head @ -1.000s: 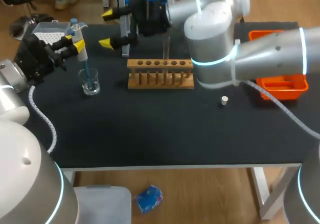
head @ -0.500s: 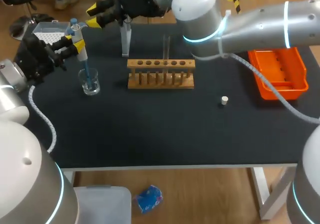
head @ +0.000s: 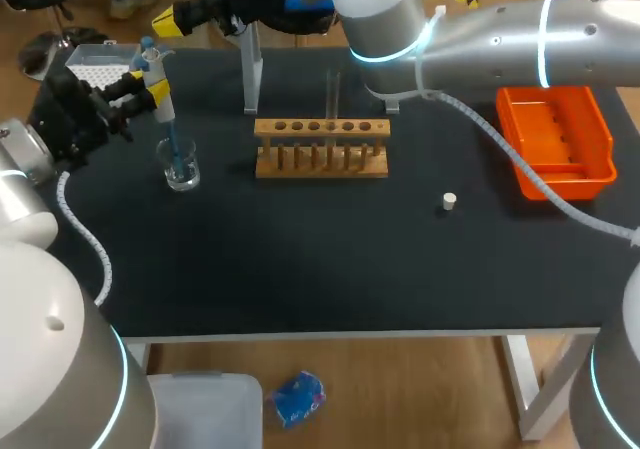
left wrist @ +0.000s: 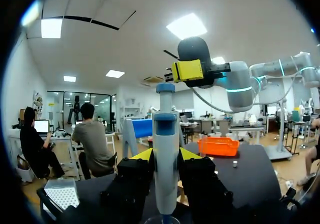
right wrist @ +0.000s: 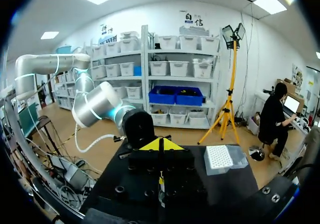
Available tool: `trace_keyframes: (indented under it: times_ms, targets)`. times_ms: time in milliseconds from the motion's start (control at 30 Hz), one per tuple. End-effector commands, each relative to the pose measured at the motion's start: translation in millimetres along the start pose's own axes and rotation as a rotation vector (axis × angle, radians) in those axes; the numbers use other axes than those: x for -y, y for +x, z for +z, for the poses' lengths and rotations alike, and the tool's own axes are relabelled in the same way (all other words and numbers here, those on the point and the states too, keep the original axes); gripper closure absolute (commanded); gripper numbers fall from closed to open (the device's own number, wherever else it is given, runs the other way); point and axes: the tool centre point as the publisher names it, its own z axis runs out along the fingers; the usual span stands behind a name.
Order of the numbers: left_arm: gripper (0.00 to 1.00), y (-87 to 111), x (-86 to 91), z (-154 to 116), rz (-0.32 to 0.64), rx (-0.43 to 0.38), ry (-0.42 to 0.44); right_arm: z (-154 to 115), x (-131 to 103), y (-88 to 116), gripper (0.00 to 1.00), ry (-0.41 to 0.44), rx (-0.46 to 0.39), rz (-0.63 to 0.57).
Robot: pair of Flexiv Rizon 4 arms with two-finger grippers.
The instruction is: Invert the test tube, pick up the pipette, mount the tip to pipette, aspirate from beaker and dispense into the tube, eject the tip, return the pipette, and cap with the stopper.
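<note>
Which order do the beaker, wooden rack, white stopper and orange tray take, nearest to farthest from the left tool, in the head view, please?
1. Beaker, beside the left tool.
2. Wooden rack, mid-table.
3. White stopper, right of the rack.
4. Orange tray, far right.

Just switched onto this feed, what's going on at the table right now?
The left gripper holds the pipette upright with its tip down in the beaker. The right gripper, shut and empty, hangs by the table's far left edge. The test tube stands uncapped in the rack; the stopper lies on the table.
</note>
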Motion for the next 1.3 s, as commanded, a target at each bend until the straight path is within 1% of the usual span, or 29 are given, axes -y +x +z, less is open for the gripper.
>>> trace_keyframes:
  times_ms: [33, 267, 533, 867, 1300]
  targets:
    - [1.00, -0.5, -1.2, 0, 0.001, 0.000, 0.004, 11, 0, -3, 1.00, -0.012, -0.002, -0.001]
    - [1.00, -0.5, -1.2, 0, 0.001, 0.000, 0.004, 23, -1, -3, 1.00, -0.018, 0.002, 0.004]
    - [1.00, -0.5, -1.2, 0, 0.001, 0.000, 0.004, 24, -2, -5, 1.00, -0.012, 0.014, -0.004]
    - [1.00, -0.5, -1.2, 0, 0.001, 0.000, 0.004, 25, 2, -6, 1.00, -0.006, 0.016, 0.006]
    - [1.00, -0.5, -1.2, 0, 0.001, 0.000, 0.004, 26, 11, -6, 1.00, -0.028, 0.019, 0.043]
